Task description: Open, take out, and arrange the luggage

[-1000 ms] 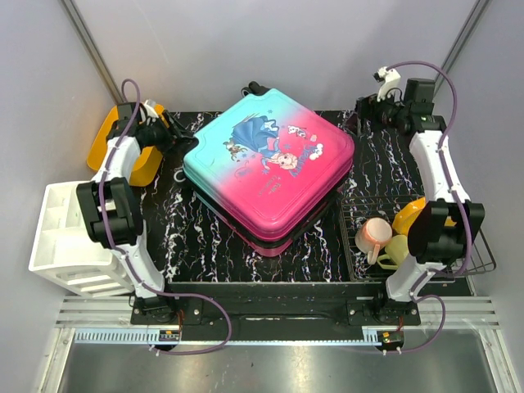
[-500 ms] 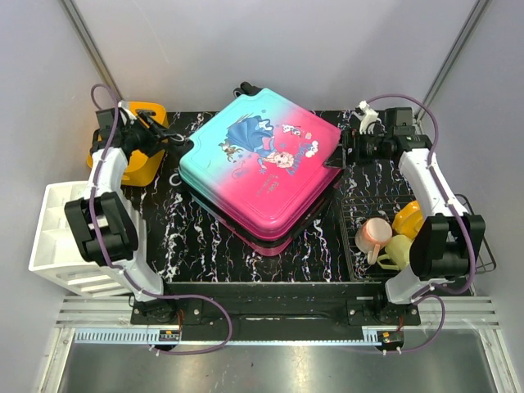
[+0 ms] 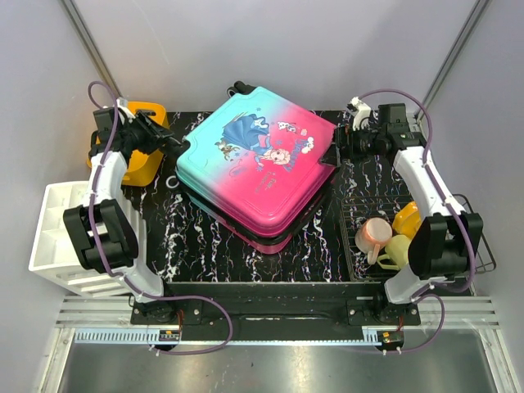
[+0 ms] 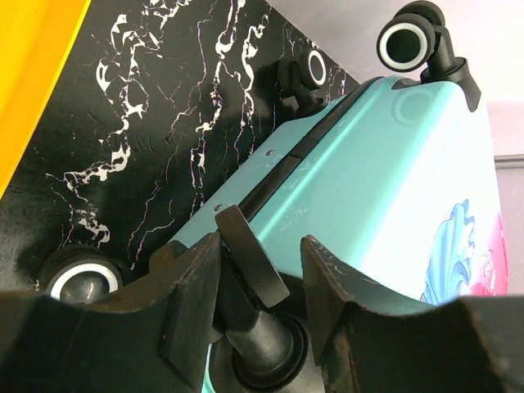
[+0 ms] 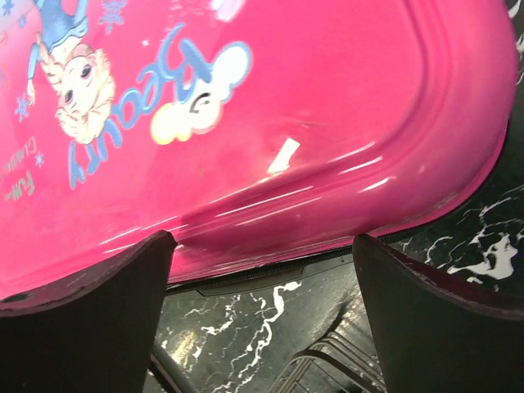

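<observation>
The luggage (image 3: 258, 164), a teal-to-pink hard-shell suitcase with a princess print, lies flat and skewed on the black marbled table (image 3: 196, 237). My left gripper (image 3: 174, 148) is at its teal left corner. In the left wrist view the gripper (image 4: 262, 246) straddles a black wheel fork (image 4: 250, 266) of the luggage (image 4: 385, 164). The left finger touches the fork and a gap shows at the right finger. My right gripper (image 3: 337, 147) is at the pink right corner. There it (image 5: 264, 241) stands wide open at the rim of the pink shell (image 5: 286, 98).
An orange bin (image 3: 135, 160) stands behind the left arm and a white rack (image 3: 57, 237) at the table's left edge. A wire basket (image 3: 483, 254) at the right holds a pink cup (image 3: 372, 233) and yellow cups (image 3: 397, 246). Black wheels (image 4: 405, 41) stick out at the luggage's far end.
The right arm has swung in to the luggage's right corner. The left jaws have narrowed around a wheel fork. The luggage has shifted left and back a little.
</observation>
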Controlling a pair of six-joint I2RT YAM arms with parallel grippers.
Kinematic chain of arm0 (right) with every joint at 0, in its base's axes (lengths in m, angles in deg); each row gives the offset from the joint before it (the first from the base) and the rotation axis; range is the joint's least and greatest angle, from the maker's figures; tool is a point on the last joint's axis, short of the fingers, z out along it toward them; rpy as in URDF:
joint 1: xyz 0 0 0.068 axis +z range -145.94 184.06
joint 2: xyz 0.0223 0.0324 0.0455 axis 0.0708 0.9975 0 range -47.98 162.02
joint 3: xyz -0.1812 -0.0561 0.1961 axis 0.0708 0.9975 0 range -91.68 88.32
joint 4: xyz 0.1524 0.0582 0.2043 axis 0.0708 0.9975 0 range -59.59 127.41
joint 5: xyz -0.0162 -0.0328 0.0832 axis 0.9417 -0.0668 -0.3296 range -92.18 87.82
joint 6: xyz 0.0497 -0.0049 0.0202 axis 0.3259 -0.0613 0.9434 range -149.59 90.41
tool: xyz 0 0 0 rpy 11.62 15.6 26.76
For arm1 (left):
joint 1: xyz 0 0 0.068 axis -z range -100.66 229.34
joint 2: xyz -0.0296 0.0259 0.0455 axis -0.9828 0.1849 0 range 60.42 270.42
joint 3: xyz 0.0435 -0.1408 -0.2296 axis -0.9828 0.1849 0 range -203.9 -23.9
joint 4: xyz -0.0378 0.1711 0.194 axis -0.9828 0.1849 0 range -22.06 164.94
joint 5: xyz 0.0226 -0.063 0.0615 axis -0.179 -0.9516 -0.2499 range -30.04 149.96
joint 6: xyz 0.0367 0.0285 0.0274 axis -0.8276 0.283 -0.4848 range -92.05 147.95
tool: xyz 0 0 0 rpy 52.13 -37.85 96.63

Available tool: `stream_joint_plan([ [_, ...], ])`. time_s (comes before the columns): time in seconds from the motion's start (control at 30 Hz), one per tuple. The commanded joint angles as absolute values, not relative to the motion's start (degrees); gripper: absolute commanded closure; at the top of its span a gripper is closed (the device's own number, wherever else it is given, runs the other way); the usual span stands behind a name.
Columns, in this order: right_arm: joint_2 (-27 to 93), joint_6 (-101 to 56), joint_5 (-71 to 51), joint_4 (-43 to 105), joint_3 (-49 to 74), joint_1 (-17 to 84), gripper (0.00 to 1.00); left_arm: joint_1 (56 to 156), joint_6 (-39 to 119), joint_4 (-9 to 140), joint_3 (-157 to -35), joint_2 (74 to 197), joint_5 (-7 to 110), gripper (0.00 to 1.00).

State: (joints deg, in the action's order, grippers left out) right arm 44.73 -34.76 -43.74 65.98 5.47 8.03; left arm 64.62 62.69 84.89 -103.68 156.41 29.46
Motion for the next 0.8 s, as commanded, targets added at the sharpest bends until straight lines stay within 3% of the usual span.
stream_joint_plan([
  [0.0,37.12,-41.98,-40.50,66.09,4.12,10.03,0.00,65.46,63.70,84.30,-101.68,154.29,27.18,0.47],
  [0.03,36.14,-42.51,-39.89,65.83,4.99,9.95,0.00,66.15,64.33,84.12,-101.59,154.98,26.74,0.40],
  [0.1,33.51,-43.48,-38.40,65.30,5.88,10.04,0.00,66.86,65.56,83.94,-101.59,155.87,26.56,0.38],
  [0.3,27.01,-49.80,-39.71,66.36,10.79,10.12,0.00,71.43,70.22,75.87,-101.14,159.73,28.31,0.40],
  [0.57,25.06,-53.15,-37.17,67.85,16.43,10.21,0.00,76.18,69.09,72.16,-121.51,175.54,27.71,0.41],
  [0.63,25.50,-52.01,-36.37,67.76,15.73,10.21,0.00,75.30,65.58,77.16,-128.79,177.23,26.92,0.39],
  [0.73,26.11,-49.55,-34.61,67.67,13.98,10.21,0.00,72.94,60.83,81.30,-129.02,171.80,29.62,0.33],
  [0.77,26.11,-49.11,-34.52,67.24,13.79,10.21,0.00,72.15,59.77,82.52,-128.06,169.60,31.29,0.25],
])
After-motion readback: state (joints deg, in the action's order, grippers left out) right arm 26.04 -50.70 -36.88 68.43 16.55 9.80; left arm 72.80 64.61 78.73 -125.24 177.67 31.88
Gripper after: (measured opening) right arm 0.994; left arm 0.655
